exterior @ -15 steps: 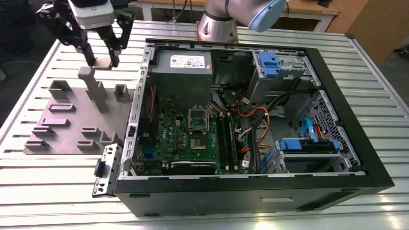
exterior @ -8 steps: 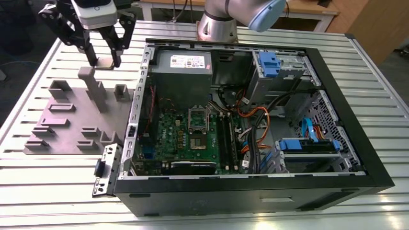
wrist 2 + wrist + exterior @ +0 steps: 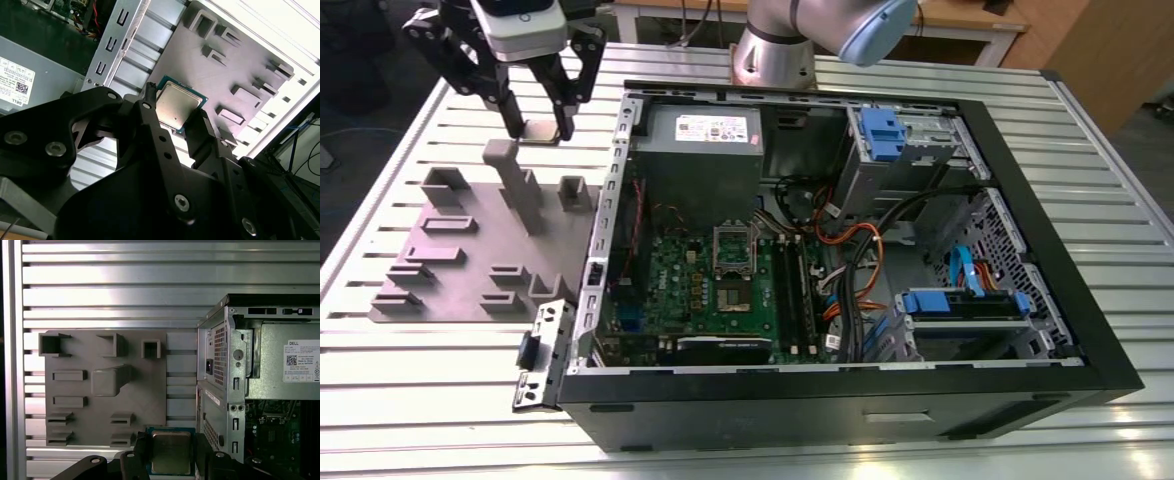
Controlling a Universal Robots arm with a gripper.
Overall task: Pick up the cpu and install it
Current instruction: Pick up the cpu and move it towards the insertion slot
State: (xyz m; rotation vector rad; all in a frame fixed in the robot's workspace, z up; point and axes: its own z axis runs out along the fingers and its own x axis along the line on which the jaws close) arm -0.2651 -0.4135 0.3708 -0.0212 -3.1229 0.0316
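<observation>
The jaws are closed narrowly on the cpu (image 3: 176, 104) (image 3: 171, 452), pinching it by opposite edges, metal top facing both wrist cameras. The gripper (image 3: 540, 130) (image 3: 175, 114) (image 3: 171, 456) hangs over the slatted aluminium table (image 3: 400, 400), just past the grey fixture plate (image 3: 467, 250). Beside the plate lies the open computer case (image 3: 854, 405), holding the power supply (image 3: 700, 150), green motherboard (image 3: 714, 300), raised socket frame (image 3: 734, 243) and memory sticks (image 3: 794, 290).

In the first wrist view a white label (image 3: 301, 361) on the grey power supply (image 3: 272, 375) carries one bold word, a square code and rows of fine print and small marks. A narrow pale sticker (image 3: 212, 398) with tiny, unreadable print runs along the computer case's rear panel (image 3: 217, 365). Any marking on the cpu (image 3: 171, 452) cannot be made out.
</observation>
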